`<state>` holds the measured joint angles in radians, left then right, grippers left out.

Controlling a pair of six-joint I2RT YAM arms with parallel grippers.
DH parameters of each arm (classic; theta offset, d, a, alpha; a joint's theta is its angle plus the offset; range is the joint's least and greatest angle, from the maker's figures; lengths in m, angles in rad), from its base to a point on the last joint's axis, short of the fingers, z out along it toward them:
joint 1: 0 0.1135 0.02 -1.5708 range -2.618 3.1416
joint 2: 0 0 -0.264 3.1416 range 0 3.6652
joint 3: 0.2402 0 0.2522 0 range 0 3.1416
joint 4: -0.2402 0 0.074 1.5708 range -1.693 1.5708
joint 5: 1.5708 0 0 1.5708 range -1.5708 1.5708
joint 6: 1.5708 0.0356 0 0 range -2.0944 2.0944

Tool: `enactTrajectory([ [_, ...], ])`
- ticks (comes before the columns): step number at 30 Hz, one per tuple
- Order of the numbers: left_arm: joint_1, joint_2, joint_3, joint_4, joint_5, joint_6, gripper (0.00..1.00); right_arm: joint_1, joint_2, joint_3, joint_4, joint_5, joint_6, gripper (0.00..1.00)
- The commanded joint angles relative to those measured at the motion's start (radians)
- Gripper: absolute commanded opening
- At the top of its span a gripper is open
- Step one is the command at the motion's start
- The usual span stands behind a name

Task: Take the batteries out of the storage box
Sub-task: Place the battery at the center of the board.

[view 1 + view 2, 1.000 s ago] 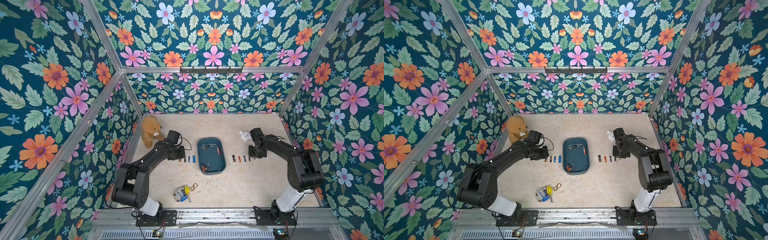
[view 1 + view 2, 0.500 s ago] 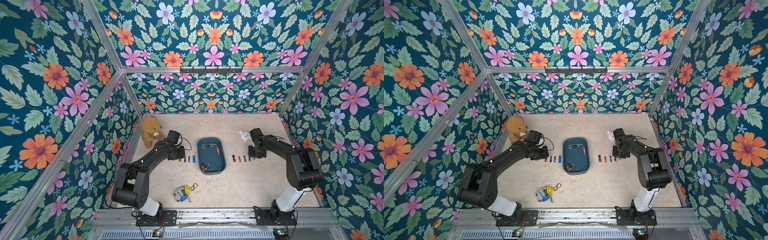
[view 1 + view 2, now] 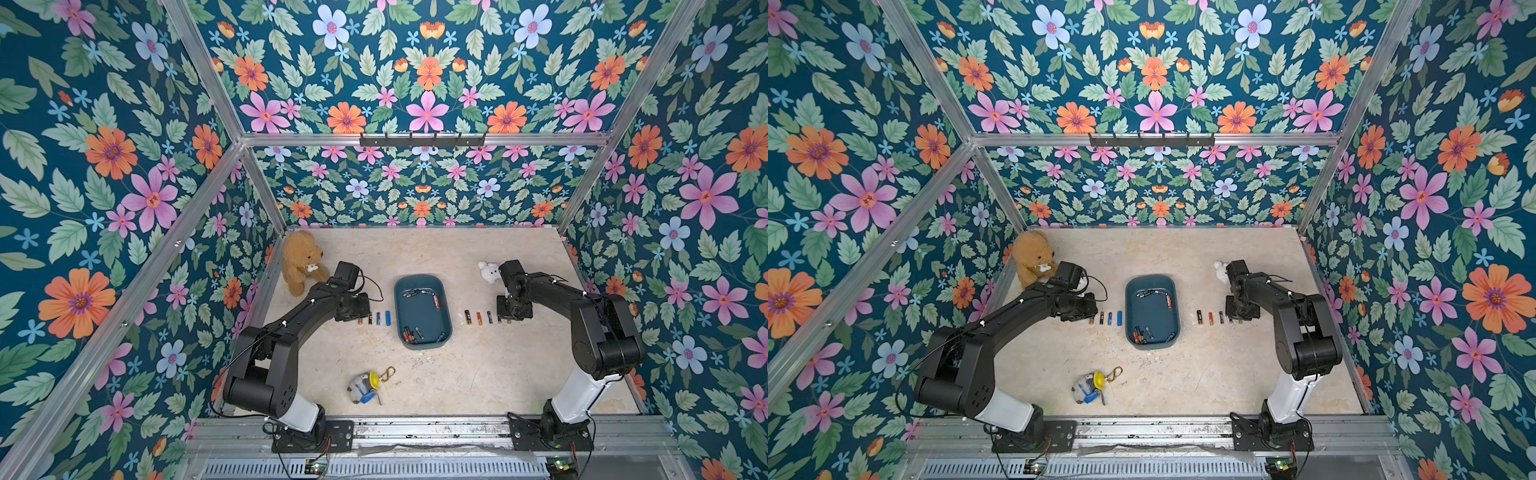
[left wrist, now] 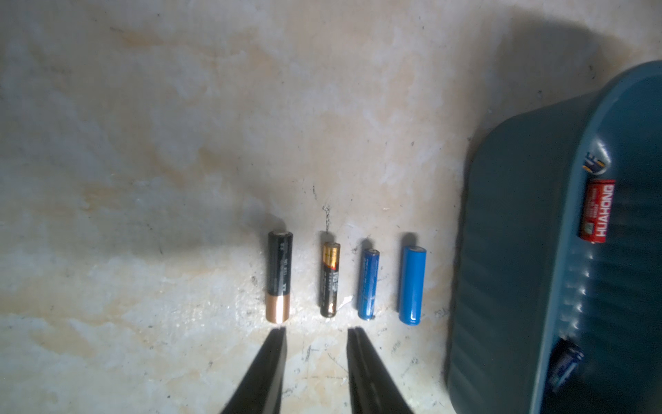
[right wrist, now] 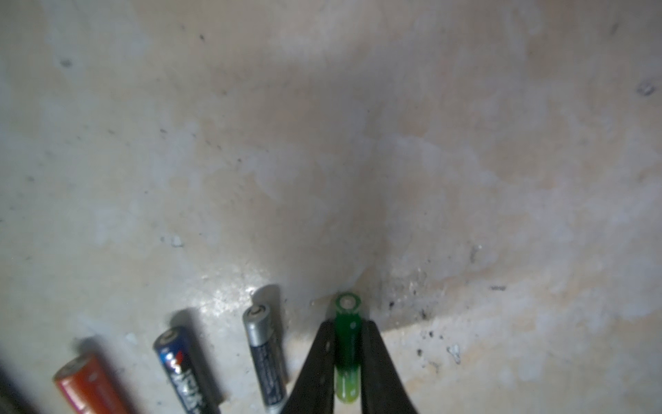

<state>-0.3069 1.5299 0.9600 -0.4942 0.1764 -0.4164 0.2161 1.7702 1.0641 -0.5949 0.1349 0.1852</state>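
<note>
Fingers (image 5: 320, 358) of our right gripper (image 5: 347, 324) are clenched on a green battery (image 5: 346, 310), pinching its sides low over the table (image 3: 478, 374); we cannot tell whether it touches. Our left gripper (image 4: 317, 330) stands parted and holds nothing. One of its fingertips sits just short of the copper end of a black-and-copper battery (image 4: 279, 272), apart from it.

We see broad bare table on the near side, broken only by a keychain toy (image 3: 365, 386), and more bare table toward the far wall. The storage box (image 3: 415, 313) lies mid-table between our arms, with one bunch of batteries (image 3: 415, 293) at its far end and another bunch (image 3: 411, 332) at its near end. A teddy bear (image 3: 300, 262) sits just far-left of our left arm, and a small white toy (image 3: 489, 272) sits just beside our right arm.

Left of the box four batteries lie parallel and apart, the blue battery (image 4: 412, 283) nearest the box wall. Right of the box lies a row of four batteries (image 3: 478, 318), with the green one held just past its outer end.
</note>
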Motion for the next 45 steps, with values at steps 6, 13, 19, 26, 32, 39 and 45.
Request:
enactTrajectory([
  [6, 0.001, -0.007, 0.003, -0.011, -0.008, 0.002, 0.35, -0.001, 0.010, 0.005, 0.011, 0.012, -0.013, 0.18],
  [13, 0.001, -0.005, 0.002, -0.010, -0.007, 0.001, 0.35, -0.001, 0.018, 0.009, 0.007, 0.011, -0.018, 0.19],
  [19, 0.001, -0.004, 0.003, -0.012, -0.006, 0.001, 0.35, -0.002, 0.023, 0.010, 0.007, 0.006, -0.020, 0.19],
  [26, 0.001, -0.010, 0.003, -0.013, -0.008, 0.002, 0.35, -0.002, 0.022, 0.002, 0.009, 0.007, -0.020, 0.22],
  [32, 0.000, -0.010, 0.011, -0.012, -0.006, -0.001, 0.35, -0.001, 0.014, 0.011, 0.003, 0.006, -0.017, 0.23],
  [39, 0.000, -0.011, 0.071, -0.042, -0.010, 0.005, 0.36, -0.002, -0.016, 0.040, -0.013, 0.005, -0.006, 0.24],
  [45, -0.024, -0.001, 0.187, -0.109, -0.041, 0.022, 0.36, -0.002, -0.061, 0.071, -0.048, 0.000, 0.006, 0.26],
])
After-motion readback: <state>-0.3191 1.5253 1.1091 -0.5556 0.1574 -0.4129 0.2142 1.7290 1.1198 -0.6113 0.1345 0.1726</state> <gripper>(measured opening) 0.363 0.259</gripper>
